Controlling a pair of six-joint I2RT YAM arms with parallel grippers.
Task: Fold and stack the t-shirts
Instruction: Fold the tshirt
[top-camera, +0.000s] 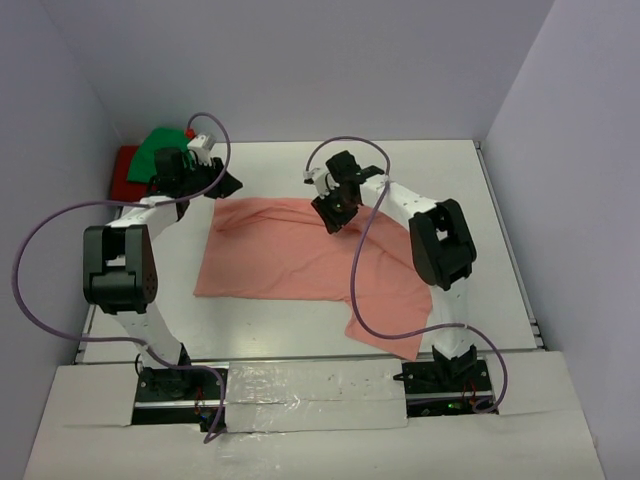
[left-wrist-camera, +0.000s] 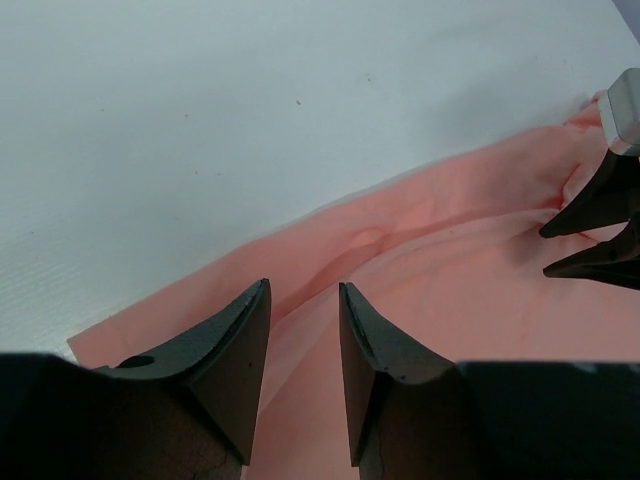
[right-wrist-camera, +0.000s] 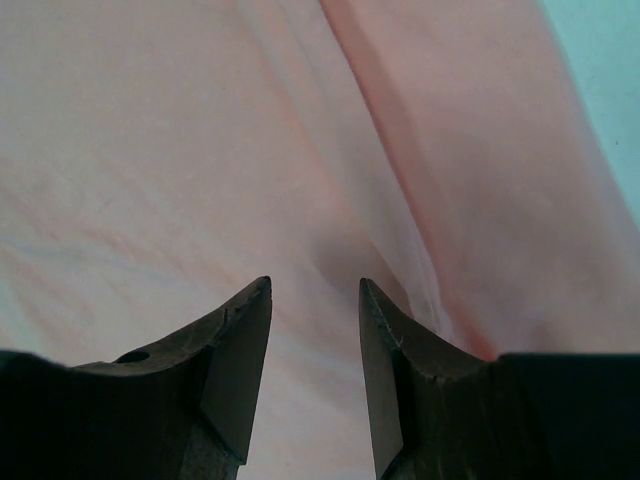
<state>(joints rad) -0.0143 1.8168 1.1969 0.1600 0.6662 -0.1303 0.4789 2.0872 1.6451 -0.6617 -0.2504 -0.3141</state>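
The salmon-pink t-shirt (top-camera: 300, 260) lies spread on the white table, partly folded, with a corner hanging toward the near right. My left gripper (top-camera: 222, 186) is open and empty at the shirt's far left corner; in its wrist view the pink cloth (left-wrist-camera: 450, 270) lies just below the open gripper (left-wrist-camera: 304, 290). My right gripper (top-camera: 331, 215) is open and empty over the shirt's far edge, with pink cloth (right-wrist-camera: 200, 150) filling its wrist view below the gripper (right-wrist-camera: 315, 285). The green t-shirt (top-camera: 160, 148) and the red t-shirt (top-camera: 124, 172) lie bunched at the far left corner.
The white table (top-camera: 440, 190) is walled by pale panels at the back and sides. Purple cables (top-camera: 40, 250) loop from both arms. The right gripper's fingertips (left-wrist-camera: 590, 215) show at the right edge of the left wrist view.
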